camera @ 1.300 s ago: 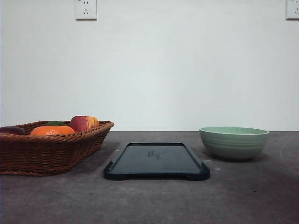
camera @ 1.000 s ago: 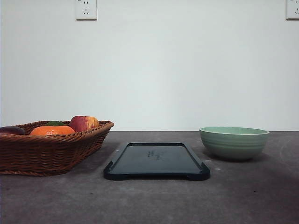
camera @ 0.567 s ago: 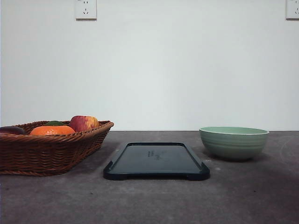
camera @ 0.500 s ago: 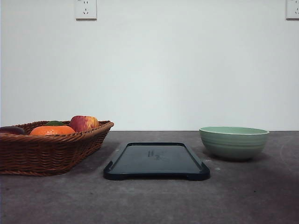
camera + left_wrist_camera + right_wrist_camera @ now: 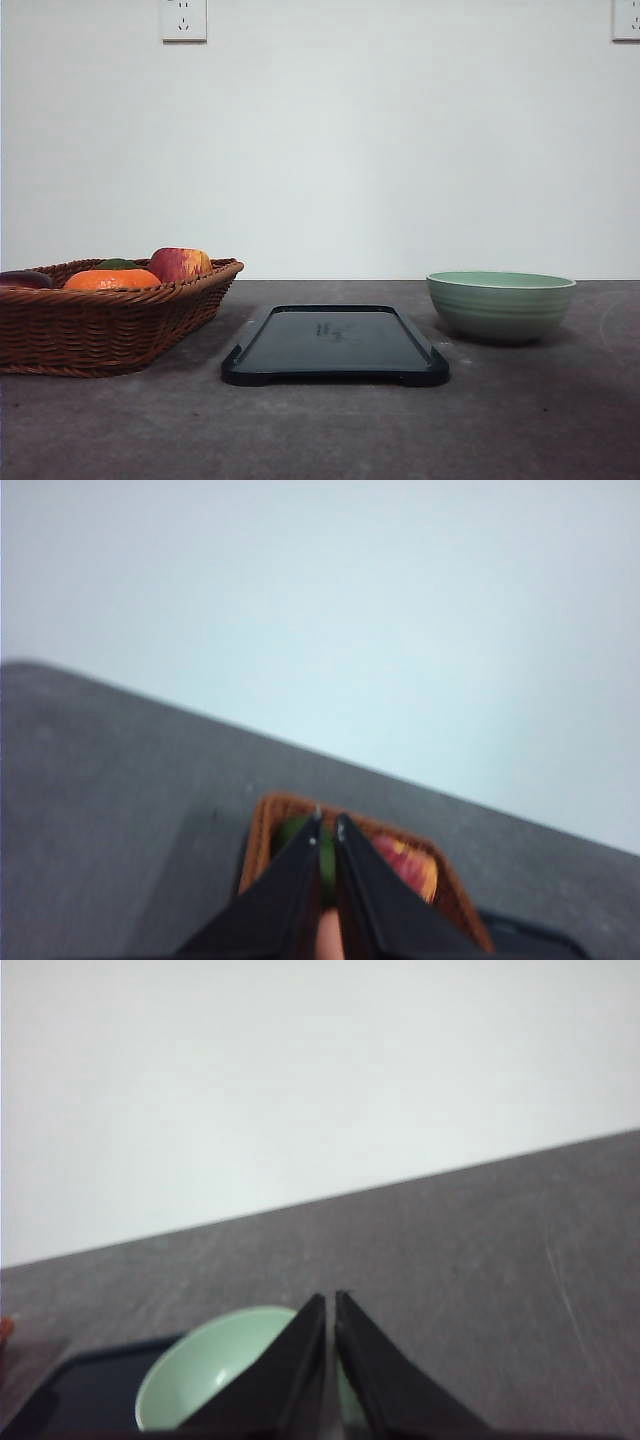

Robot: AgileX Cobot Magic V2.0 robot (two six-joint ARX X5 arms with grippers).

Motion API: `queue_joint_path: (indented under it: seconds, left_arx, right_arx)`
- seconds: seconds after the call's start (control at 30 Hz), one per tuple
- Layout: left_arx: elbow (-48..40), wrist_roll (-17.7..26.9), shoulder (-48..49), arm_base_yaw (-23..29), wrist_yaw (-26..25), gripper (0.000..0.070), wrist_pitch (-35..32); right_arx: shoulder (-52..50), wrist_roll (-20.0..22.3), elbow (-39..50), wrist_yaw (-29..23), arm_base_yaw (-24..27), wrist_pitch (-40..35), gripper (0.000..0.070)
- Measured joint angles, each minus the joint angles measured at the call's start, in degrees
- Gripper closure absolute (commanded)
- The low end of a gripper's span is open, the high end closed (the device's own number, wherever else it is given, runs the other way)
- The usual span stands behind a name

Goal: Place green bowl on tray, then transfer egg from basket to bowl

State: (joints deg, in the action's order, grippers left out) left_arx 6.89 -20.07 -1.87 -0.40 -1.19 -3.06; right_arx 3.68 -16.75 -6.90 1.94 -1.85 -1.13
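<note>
Nothing done yet. Bowl (image 5: 501, 305) on table right of tray (image 5: 335, 345), not on it; sits just ahead of right claw (image 5: 330, 1300), pinched together, empty. Left claw (image 5: 328, 825) likewise closed, empty, basket (image 5: 262, 840) ahead; egg not discernible.

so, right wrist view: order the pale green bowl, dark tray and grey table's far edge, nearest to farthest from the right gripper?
1. Pale green bowl, just beyond the right gripper tips.
2. Dark rectangular tray, past the bowl, toward the robot's left.
3. Grey table's far edge, against the wall.
</note>
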Motion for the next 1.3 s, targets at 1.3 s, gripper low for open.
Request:
queue_joint_path:
  seconds: [1.3]
  left_arx:
    - [45.50, 9.81, -63.24, -6.73, -15.69, 0.0691, 29.88]
  right_arx:
    - [59.12, 10.52, -34.00, 17.93, -1.05, 17.22, 0.0693]
